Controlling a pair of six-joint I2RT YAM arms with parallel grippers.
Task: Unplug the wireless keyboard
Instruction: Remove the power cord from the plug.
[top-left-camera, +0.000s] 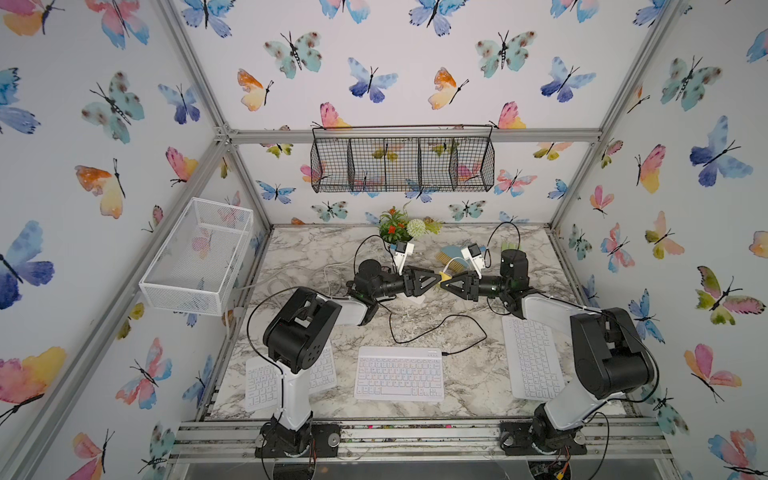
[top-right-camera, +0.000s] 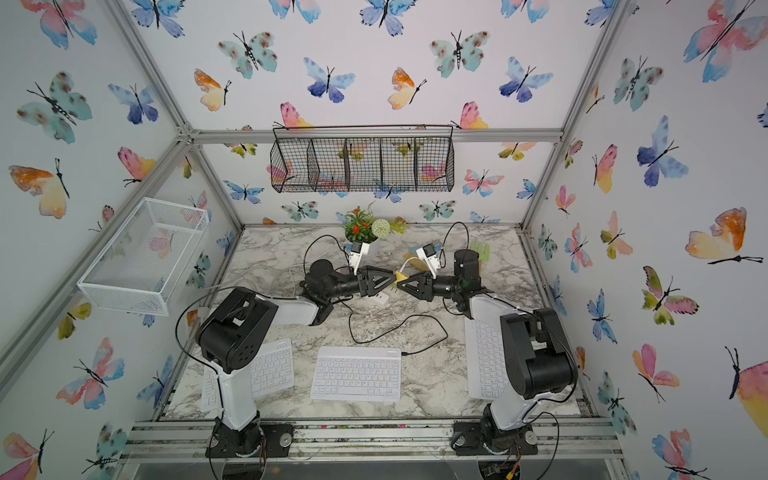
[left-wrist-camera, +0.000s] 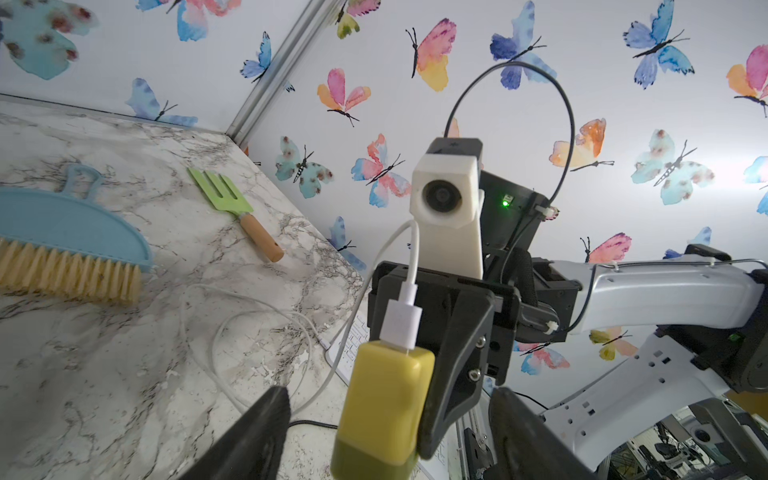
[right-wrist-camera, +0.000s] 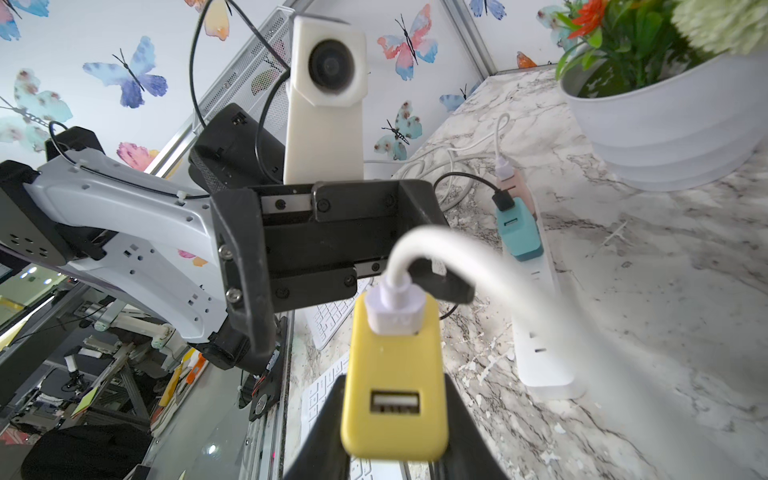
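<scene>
The wireless keyboard (top-left-camera: 399, 374), white with pastel-tinted keys, lies flat at the front middle of the table in both top views (top-right-camera: 356, 374). A black cable (top-left-camera: 469, 320) runs from its far right corner and loops toward the back. In the right wrist view a black plug (right-wrist-camera: 503, 199) sits in a teal charger (right-wrist-camera: 517, 232) on a white power strip (right-wrist-camera: 540, 332). My right gripper (right-wrist-camera: 395, 436) is shut on a yellow charger (right-wrist-camera: 395, 374) that carries a white plug (right-wrist-camera: 395, 307), held above the table. My left gripper (left-wrist-camera: 390, 440) is open, its fingers on either side of the yellow charger (left-wrist-camera: 386, 403), apart from it.
Two plain white keyboards lie at the front, one under the left arm (top-left-camera: 266, 382) and one by the right arm (top-left-camera: 532, 357). A flower pot (top-left-camera: 397, 232), a blue hand brush (left-wrist-camera: 62, 249) and a green garden fork (left-wrist-camera: 232, 208) stand at the back. A pink charger (right-wrist-camera: 513, 183) is on the strip.
</scene>
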